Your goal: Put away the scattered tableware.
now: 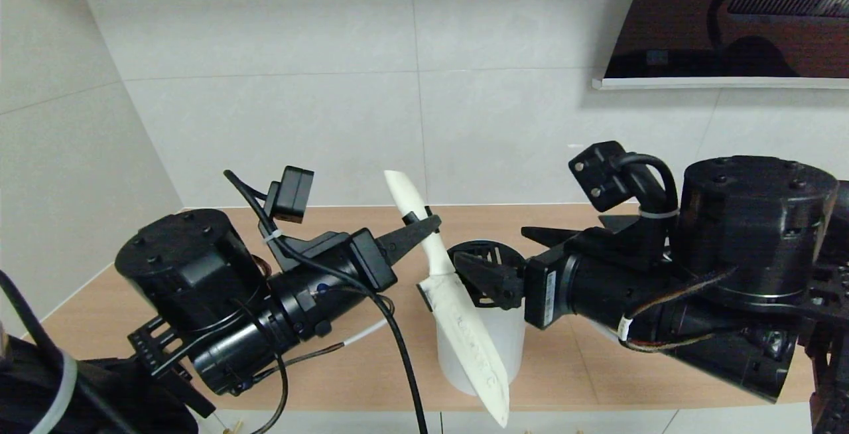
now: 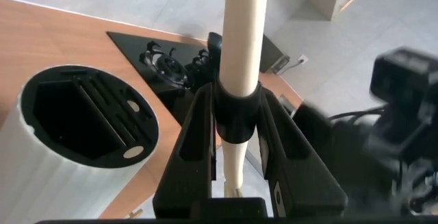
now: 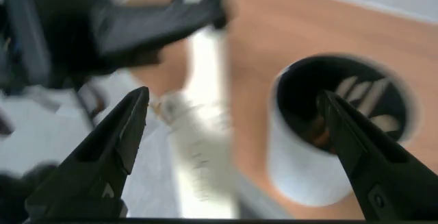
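This is a home kitchen. A long wood-look worktop (image 1: 584, 367) runs along a wall of large pale tiles (image 1: 265, 56). A black glass gas hob (image 2: 171, 66) with burner grates is set flush into the worktop. On the wall above the worktop hangs a slanted, dark glass extractor hood (image 1: 729, 16). Under the worktop's front edge sit white cabinet fronts (image 1: 597, 421). Near that front edge stands a white cylindrical cutlery holder (image 1: 516, 338) with a black slotted insert, and a white knife (image 1: 464, 328) is held above the worktop beside it.
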### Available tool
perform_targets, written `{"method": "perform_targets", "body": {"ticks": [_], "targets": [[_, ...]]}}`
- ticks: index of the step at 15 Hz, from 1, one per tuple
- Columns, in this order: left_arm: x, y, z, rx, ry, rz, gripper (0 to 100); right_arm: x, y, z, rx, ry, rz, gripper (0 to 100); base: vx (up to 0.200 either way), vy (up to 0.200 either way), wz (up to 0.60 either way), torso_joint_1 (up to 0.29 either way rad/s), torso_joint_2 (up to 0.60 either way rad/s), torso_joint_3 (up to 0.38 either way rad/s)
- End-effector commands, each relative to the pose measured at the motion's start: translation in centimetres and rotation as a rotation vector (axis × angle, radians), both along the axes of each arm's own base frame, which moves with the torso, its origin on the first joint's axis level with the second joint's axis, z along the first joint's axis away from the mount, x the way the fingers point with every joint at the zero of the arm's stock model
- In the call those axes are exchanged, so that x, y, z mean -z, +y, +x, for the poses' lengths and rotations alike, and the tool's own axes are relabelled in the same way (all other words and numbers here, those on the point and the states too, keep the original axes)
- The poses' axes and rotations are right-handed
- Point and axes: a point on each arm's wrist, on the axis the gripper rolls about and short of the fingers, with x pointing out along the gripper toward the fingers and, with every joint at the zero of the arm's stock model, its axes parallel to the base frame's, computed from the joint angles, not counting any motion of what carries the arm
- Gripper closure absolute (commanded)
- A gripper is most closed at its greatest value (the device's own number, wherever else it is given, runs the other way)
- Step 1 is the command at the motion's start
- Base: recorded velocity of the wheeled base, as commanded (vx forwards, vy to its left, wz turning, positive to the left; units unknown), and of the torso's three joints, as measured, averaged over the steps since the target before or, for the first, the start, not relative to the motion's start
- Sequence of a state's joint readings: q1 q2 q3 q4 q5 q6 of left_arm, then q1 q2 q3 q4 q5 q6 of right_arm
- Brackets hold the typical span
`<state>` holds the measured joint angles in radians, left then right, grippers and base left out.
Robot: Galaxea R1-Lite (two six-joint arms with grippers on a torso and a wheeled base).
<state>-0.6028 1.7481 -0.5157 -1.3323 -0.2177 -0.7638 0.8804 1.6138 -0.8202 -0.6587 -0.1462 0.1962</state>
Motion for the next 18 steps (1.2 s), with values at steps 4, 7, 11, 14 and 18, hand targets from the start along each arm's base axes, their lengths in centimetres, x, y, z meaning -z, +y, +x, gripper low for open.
{"method": "perform_targets", "body": {"ticks": [4, 7, 11, 14, 18], "targets": [[-7.6, 0.3, 1.2, -0.411, -0.05, 0.103, 100, -2.2, -3.1, 2.2, 0.128, -0.05, 0.054, 0, 0.0, 0.0, 0.0, 0.0, 0.0, 0.0], [-9.0, -0.7, 1.2, -0.477, -0.112, 0.166, 100, -2.7, -4.1, 2.6, 0.165, -0.064, 0.066, 0, 0.0, 0.0, 0.0, 0.0, 0.0, 0.0], [-7.6, -4.8, 2.3, -0.701, -0.189, 0.291, 100, -3.2, -4.2, 2.8, 0.174, -0.078, 0.078, 0, 0.0, 0.0, 0.0, 0.0, 0.0, 0.0], [-6.1, -7.2, 2.7, -0.834, -0.279, 0.3, 100, -3.4, -4.5, 3.3, 0.189, -0.082, 0.08, 0, 0.0, 0.0, 0.0, 0.0, 0.0, 0.0], [-5.8, -7.8, 1.4, -0.818, -0.339, 0.315, 100, -3.1, -4.5, 3.5, 0.192, -0.076, 0.074, 0, 0.0, 0.0, 0.0, 0.0, 0.0, 0.0]]}}
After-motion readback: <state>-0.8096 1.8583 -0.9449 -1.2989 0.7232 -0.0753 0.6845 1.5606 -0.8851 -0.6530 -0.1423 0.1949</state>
